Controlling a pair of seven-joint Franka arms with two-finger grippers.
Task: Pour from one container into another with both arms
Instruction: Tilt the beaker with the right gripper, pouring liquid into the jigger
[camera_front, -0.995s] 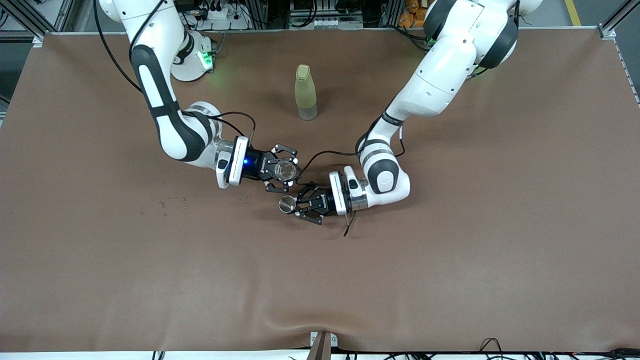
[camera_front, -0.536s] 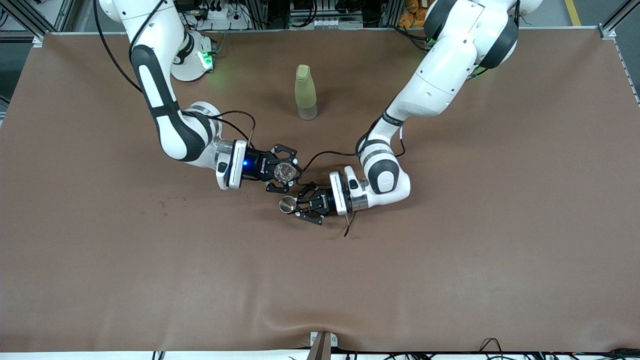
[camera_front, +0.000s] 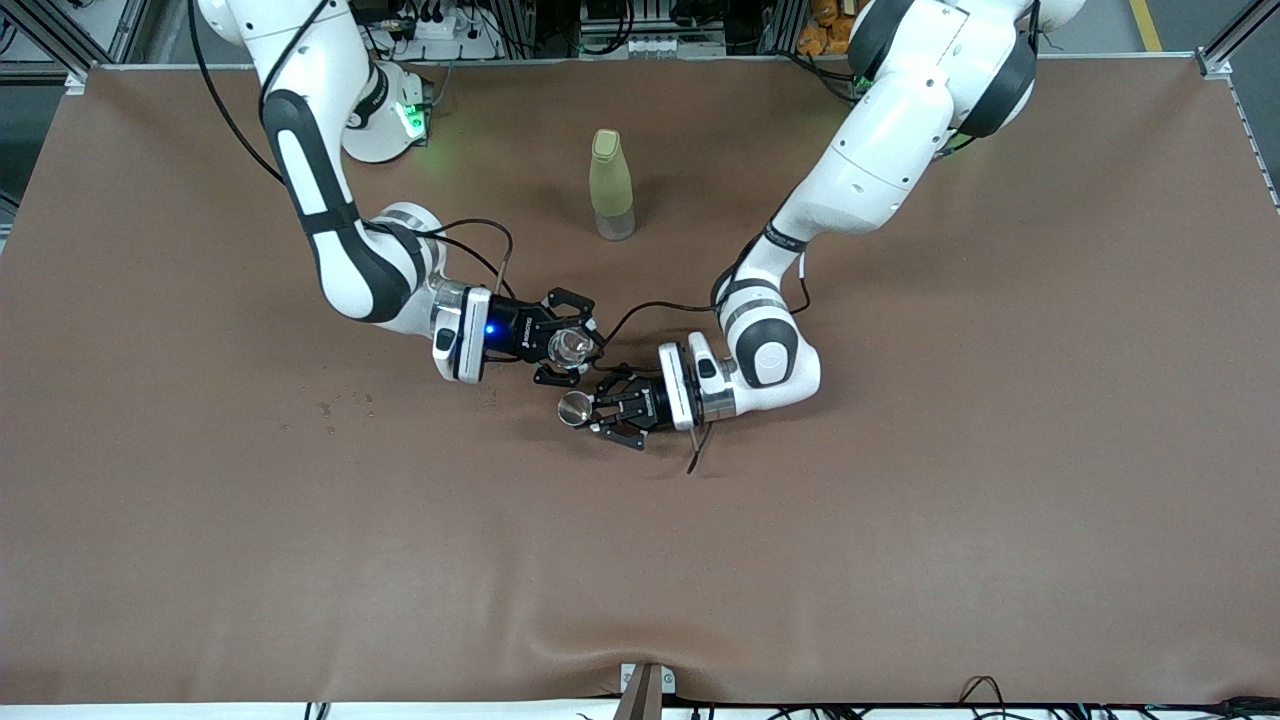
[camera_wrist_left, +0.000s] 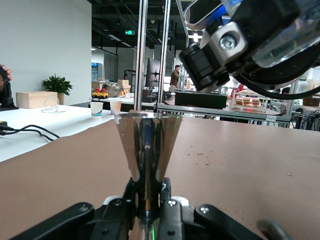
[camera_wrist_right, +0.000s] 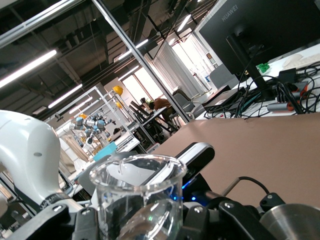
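While the right gripper (camera_front: 572, 347) pinches the glass cup (camera_front: 570, 345), the left gripper (camera_front: 585, 411) pinches the metal jigger (camera_front: 573, 408) just below it.

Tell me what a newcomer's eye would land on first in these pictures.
Mid-table, the two black grippers meet: the right gripper is shut on the clear glass cup, held beside and above the silver jigger clamped in the left gripper. Farther from the front camera, a tall yellow-green bottle stands alone and upright on the brown table.
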